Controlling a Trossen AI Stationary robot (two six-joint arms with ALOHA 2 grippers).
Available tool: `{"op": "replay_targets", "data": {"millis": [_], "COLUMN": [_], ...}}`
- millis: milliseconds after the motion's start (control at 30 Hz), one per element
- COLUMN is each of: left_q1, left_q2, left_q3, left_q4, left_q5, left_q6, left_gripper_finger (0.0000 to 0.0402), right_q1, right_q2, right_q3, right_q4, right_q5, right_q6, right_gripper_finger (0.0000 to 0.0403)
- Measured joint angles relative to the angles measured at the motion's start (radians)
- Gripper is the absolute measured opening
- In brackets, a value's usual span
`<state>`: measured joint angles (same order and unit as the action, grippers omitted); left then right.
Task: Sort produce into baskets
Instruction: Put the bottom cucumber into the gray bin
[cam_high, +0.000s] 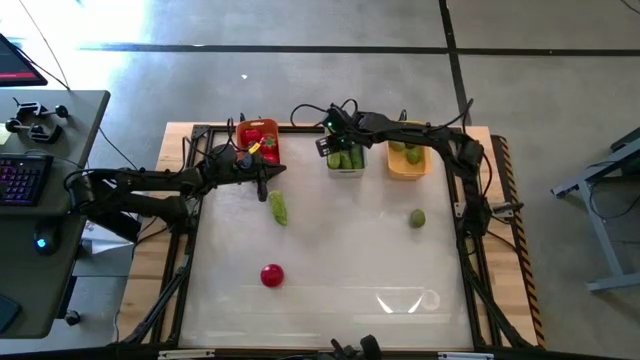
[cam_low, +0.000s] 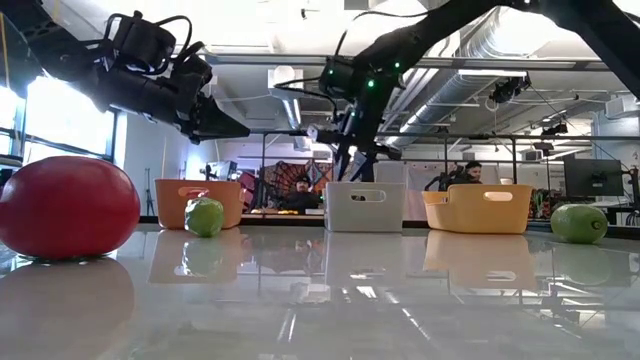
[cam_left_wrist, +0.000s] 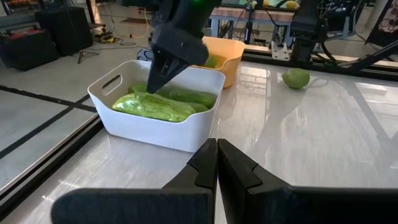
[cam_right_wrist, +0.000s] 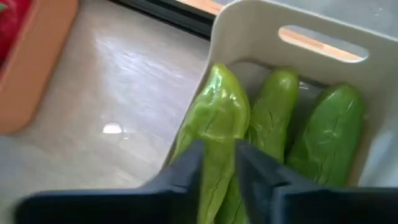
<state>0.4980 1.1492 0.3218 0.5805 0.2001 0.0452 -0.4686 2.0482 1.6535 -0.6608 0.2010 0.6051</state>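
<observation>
The right claw (cam_right_wrist: 219, 163) hung just above the pale grey basket (cam_high: 345, 168), its fingers only narrowly apart and straddling the top of one cucumber (cam_right_wrist: 214, 124) without pressing on it. That reads as a release over the basket: the cucumber lay beside two others already in the basket, so it was supported by the basket and not by the claw. The claw had hold of nothing that could be made out.

The sorting followed a plain rule (one kind per basket). Tomatoes sat in the orange-red basket (cam_high: 270, 150), cucumbers in the grey one, limes in the yellow-orange basket (cam_high: 410, 172), all three lined along the far edge of the desk (cam_high: 340, 300).

The left claw (cam_left_wrist: 217, 163) was fully shut and empty, held low near the orange-red basket with its fingers pointed across toward the grey one; it looked to be waiting out of the right arm's way.

Three pieces were left loose on the desk: a cucumber (cam_high: 277, 208) near the left claw, a tomato (cam_high: 272, 275) well out toward the near side, and a lime (cam_high: 417, 218) on the right arm's side. By position, the loose cucumber and tomato seemed the left arm's to fetch, the lime the right's.
</observation>
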Motion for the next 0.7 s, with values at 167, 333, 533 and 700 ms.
{"op": "replay_targets", "data": {"millis": [167, 333, 533, 700], "left_q1": [0.0, 0.0, 0.0, 0.0], "left_q2": [0.0, 0.0, 0.0, 0.0], "left_q3": [0.0, 0.0, 0.0, 0.0], "left_q4": [-0.001, -0.001, -0.003, -0.011], "left_q5": [0.0, 0.0, 0.0, 0.0], "left_q6": [-0.004, -0.008, -0.008, -0.001], "left_gripper_finger": [0.0, 0.0, 0.0, 0.0], "right_q1": [0.0, 0.0, 0.0, 0.005], "right_q2": [0.046, 0.077, 0.077, 0.075], "right_q3": [0.0, -0.002, 0.0, 0.084], "right_q4": [0.027, 0.033, 0.04, -0.038], "right_q5": [-0.001, -0.016, -0.015, 0.01], "right_q6": [-0.037, -0.038, -0.059, -0.102], "right_gripper_finger": [0.0015, 0.0018, 0.0005, 0.0001]}}
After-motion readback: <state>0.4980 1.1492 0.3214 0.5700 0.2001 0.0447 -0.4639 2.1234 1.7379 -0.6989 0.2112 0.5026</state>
